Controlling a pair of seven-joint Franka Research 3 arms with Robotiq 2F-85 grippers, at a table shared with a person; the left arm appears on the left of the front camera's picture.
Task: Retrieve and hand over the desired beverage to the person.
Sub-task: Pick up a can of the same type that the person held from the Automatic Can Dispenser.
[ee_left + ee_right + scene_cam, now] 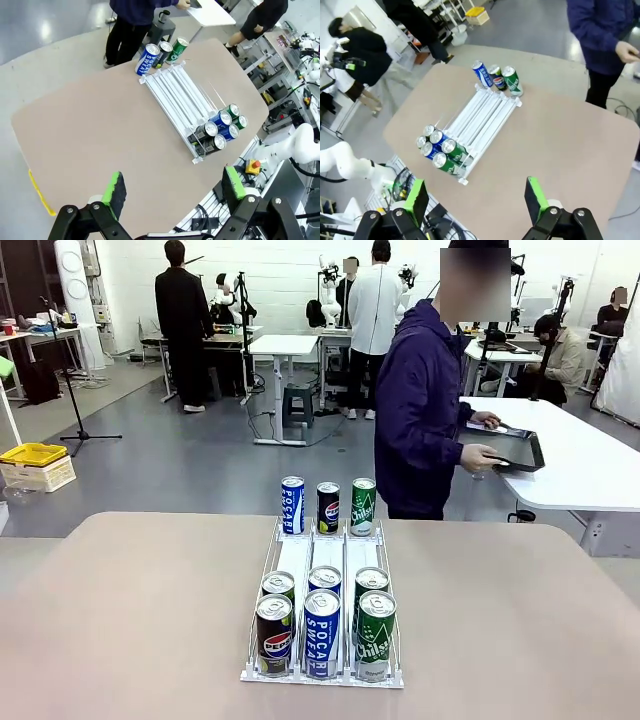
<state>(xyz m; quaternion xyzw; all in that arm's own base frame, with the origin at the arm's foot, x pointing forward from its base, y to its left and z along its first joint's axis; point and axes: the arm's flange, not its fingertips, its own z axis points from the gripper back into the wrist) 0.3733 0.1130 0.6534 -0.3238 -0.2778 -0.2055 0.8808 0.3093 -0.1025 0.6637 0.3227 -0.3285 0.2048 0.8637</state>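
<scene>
Cans [322, 632] in, perhaps behind, rack [297, 562] on table [130, 610]

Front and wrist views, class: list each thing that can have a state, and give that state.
Left gripper, open, empty.
Right gripper, open, empty.
Six near cans, upright in the rack.
Three far cans, upright at the rack's far end.
Person, turned aside, hands on a black tray.

Tan table [120, 620] bears a white rack [322, 560], ahead of the left claw [173, 190] and well apart from it; six cans [322, 628] fill the rack's end nearer the claw, three cans [328, 508] the farther end.
</scene>
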